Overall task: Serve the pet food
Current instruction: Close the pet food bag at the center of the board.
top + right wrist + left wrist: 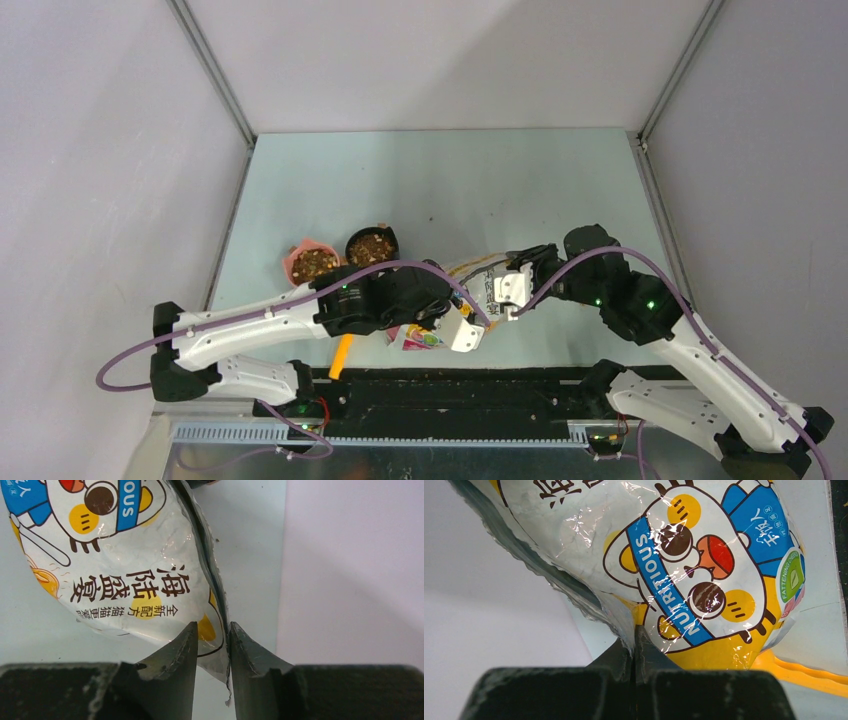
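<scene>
Two grippers meet at one printed bag [684,555], shown from overhead and from each wrist. Left gripper [634,647]: jaws closed flat on a crumpled edge of the bag, pinching the film. Right gripper [212,627]: jaws parted, with a thin edge of the bag standing in the gap, close to one finger and not visibly pressed by both.

Pet food [372,246]: brown kibble lies in a black bowl [388,232] and in a pink bowl [290,258] just beside it. Both stand on the table [450,180], left of the bag and beyond the left arm. Whatever the bag contains is hidden. A yellow scoop [342,355] lies near the table's near edge, partly under the left arm.

Likely hazards, as judged:
1. The bag is firmly held at one point only. Lifted or tipped like this, it may swing or sag and shed kibble onto the table rather than into a bowl.
2. The film between the right jaws is thin and slack. A closing move may miss it, or catch only a corner that then slips out.
3. Both bowls look well filled, so further pouring risks overflow.
4. The left arm passes close to the bowls and the scoop, and a sweep could knock them.
</scene>
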Controlling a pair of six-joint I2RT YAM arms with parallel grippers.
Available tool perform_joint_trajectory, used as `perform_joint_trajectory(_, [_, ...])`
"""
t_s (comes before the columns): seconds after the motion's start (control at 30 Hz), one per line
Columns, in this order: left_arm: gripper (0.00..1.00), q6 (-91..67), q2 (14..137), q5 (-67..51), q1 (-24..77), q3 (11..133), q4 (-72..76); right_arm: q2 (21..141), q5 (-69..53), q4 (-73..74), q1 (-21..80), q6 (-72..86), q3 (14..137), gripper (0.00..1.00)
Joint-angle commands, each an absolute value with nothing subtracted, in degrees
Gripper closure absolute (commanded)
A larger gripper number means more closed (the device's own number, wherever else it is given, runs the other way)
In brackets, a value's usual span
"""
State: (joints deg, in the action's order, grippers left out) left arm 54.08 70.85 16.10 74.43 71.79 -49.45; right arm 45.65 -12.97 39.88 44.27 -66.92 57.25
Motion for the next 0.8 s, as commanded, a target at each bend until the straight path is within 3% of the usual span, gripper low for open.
perform_joint_trajectory(0.0, [1.0, 55.73, 69.08, 17.99, 75.03, 75.55, -46.43, 45.86, -16.26, 39.67, 44.9, -67.5, 59.31, 0.67])
perform_joint_trajectory(0.17, [1.0, 55.64, 68.74, 17.68, 75.31, 75.47, -46.68, 47.51, -15.65, 38.43, 45.0, -67.47, 59.34, 0.69])
perform_joint_trajectory(0.23, [1.0, 55.56, 68.49, 17.34, 75.4, 75.43, -46.6, 47.84, -15.21, 38.44, 45.14, -67.42, 59.37, 0.81])
perform_joint_trajectory(0.27, [1.0, 55.62, 68.38, 17.24, 75.4, 75.42, -46.55, 47.91, -14.88, 38.38, 45.16, -67.3, 59.35, 0.92])
perform_joint_trajectory(0.33, [1.0, 55.63, 68.3, 16.95, 75.37, 75.4, -46.57, 47.98, -14.7, 38.15, 45.23, -66.98, 59.41, 1.0])
perform_joint_trajectory(0.57, [1.0, 55.76, 68.32, 17.31, 75.33, 75.21, -46.48, 46.77, -16.42, 38.55, 45.23, -65.97, 59.95, 1.0])
perform_joint_trajectory(0.67, [1.0, 55.63, 68.23, 17.05, 75.34, 75.17, -46.37, 46.7, -18.81, 39.39, 45.35, -67.04, 60.02, 0.76])
perform_joint_trajectory(0.77, [1.0, 55.64, 68.14, 16.73, 75.4, 75.19, -46.28, 47.23, -20.01, 39.18, 45.58, -67.58, 59.94, 0.65])
